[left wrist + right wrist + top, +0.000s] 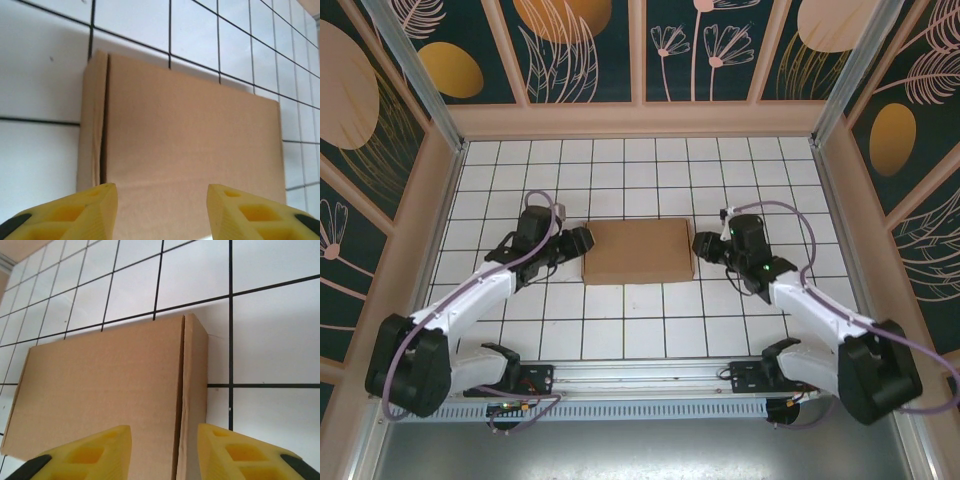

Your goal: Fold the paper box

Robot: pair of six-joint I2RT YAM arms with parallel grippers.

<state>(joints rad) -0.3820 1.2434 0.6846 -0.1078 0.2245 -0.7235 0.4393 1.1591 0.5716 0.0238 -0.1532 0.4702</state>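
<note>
Brown cardboard lies as a closed, shallow shape in the middle of the tiled table (pixel 620 330): the paper box (pixel 638 251) looks folded, lid down, with a seam showing along each short end, so I judge little or nothing is left. My left gripper (pixel 582 240) sits at its left end and my right gripper (pixel 703 245) at its right end. Both pairs of jaws stand partly parted, clasping nothing; whether they brush the cardboard I cannot tell.

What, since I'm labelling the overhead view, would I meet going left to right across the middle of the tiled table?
left pincer → paper box → right pincer
</note>
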